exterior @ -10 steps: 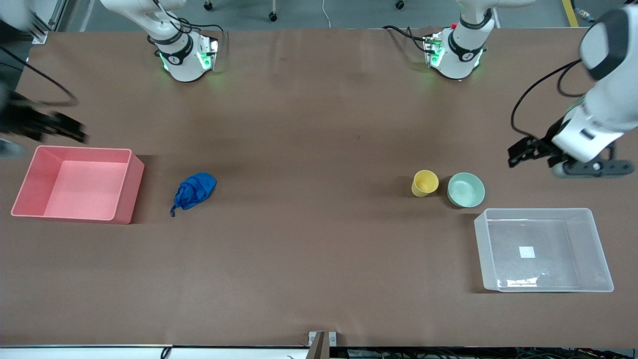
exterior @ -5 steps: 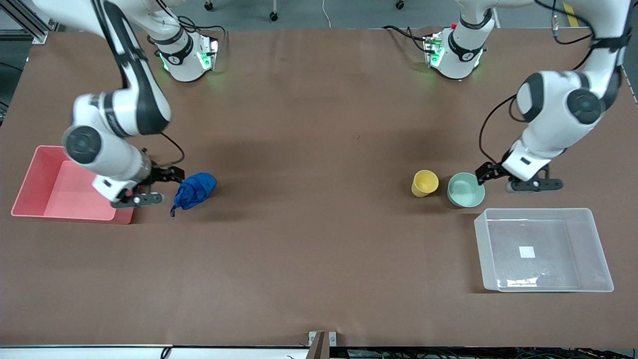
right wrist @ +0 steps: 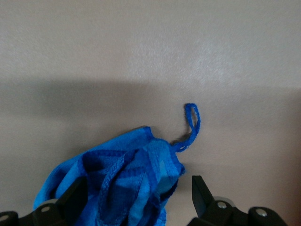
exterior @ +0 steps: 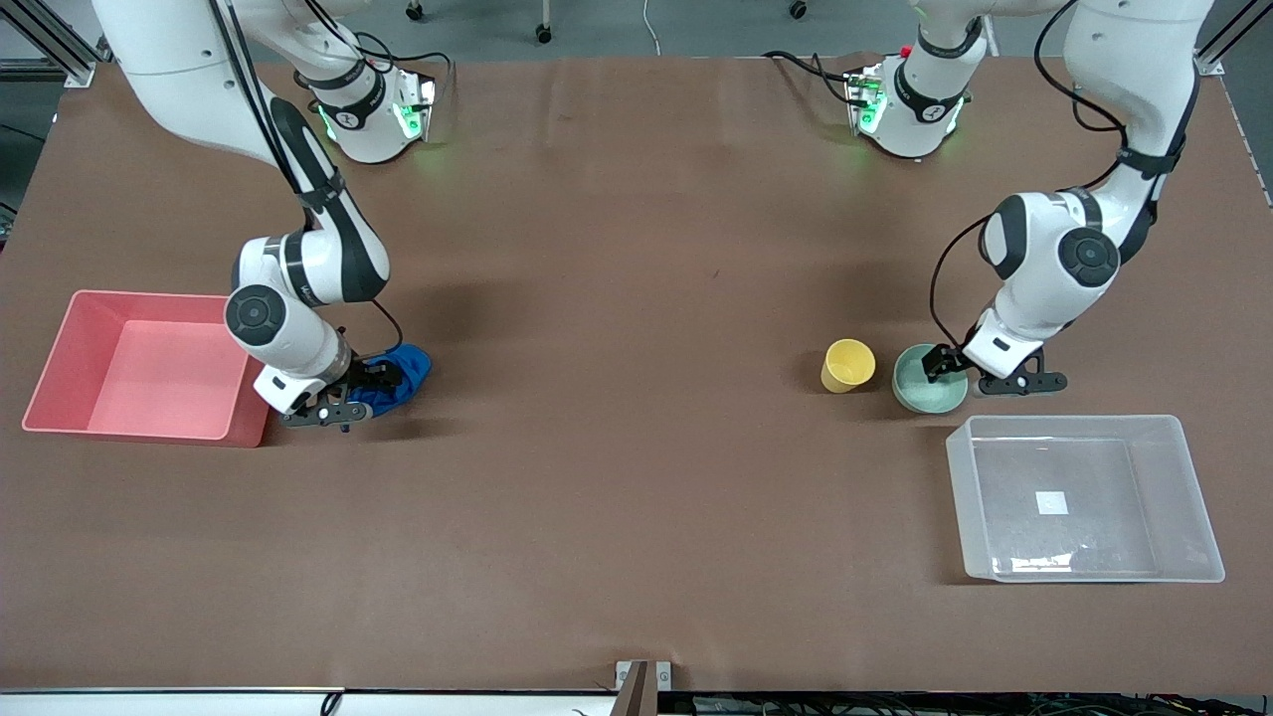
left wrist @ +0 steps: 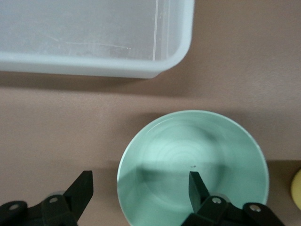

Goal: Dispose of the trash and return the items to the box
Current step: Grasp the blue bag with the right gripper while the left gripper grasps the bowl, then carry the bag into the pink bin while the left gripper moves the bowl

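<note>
Right gripper (exterior: 360,395) is low over the blue wad (exterior: 398,373), fingers (right wrist: 203,193) spread, one on each side of the wad's crumpled body, not pinching it in the right wrist view; the wad lies on the brown table (exterior: 636,477) just beside the pink bin (exterior: 60,373), toward the right arm's end, its thin loop tail (right wrist: 192,123) trailing flat on the table. Left gripper (exterior: 970,370) is low at the mint-green bowl (exterior: 920,390), fingers (left wrist: 196,186) spread astride the rim: one inside the bowl, one outside over the table. Yellow cup (exterior: 847,365) stands upright just beside the bowl. Clear box (exterior: 1084,497) sits near the bowl, nearer to the front camera, toward the left arm's end, white sticker (exterior: 1051,503) on its bottom
</note>
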Motion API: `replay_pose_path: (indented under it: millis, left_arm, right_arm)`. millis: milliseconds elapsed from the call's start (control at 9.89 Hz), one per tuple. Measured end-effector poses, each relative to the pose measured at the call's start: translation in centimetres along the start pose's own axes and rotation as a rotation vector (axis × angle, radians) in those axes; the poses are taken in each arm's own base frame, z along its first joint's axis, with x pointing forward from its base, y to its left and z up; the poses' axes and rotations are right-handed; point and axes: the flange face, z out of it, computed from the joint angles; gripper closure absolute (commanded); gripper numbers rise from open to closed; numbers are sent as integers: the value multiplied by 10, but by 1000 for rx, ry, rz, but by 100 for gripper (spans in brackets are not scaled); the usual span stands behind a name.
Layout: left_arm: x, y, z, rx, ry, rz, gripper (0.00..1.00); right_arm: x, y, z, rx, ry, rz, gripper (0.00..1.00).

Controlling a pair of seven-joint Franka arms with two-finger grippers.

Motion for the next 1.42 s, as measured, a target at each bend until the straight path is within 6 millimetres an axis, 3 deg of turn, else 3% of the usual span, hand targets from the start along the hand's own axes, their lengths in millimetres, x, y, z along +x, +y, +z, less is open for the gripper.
replay_pose_path:
  millis: [101,202,303,607,809,910,1011,1112,1213,1315,1416]
  left_arm:
    - [-2,-1,8,1,-3,-1,98]
    - [-3,-1,12,1,-7,-1,100]
    - [-3,-1,13,2,-8,-1,100]
    - [-2,-4,8,2,1,-4,100]
    - [2,-4,-21,1,-15,-4,100]
    - [7,-4,-47,0,-30,-4,100]
    - [19,-3,-81,-2,-36,-2,100]
    - [38,-2,-120,-4,-39,5,100]
    - [63,-7,-156,-4,-28,22,100]
    - [91,-23,-180,3,-8,44,100]
    - [120,-45,-185,15,12,64,100]
  right_arm:
    - [0,-2,0,2,5,0,70]
    - [-1,-5,1,3,17,5,94]
    - [-3,-7,3,5,30,27,100]
    - [-5,-29,1,7,42,97,100]
    - [-3,-30,-3,6,26,121,100]
    - [5,-30,-22,0,-11,136,100]
    - [19,-27,-62,-8,-59,150,100]
    - [35,-16,-121,-12,-88,171,100]
    - [45,10,-181,-5,-87,169,99]
    - [45,52,-227,5,-80,137,100]
    - [38,109,-250,14,-76,100,99]
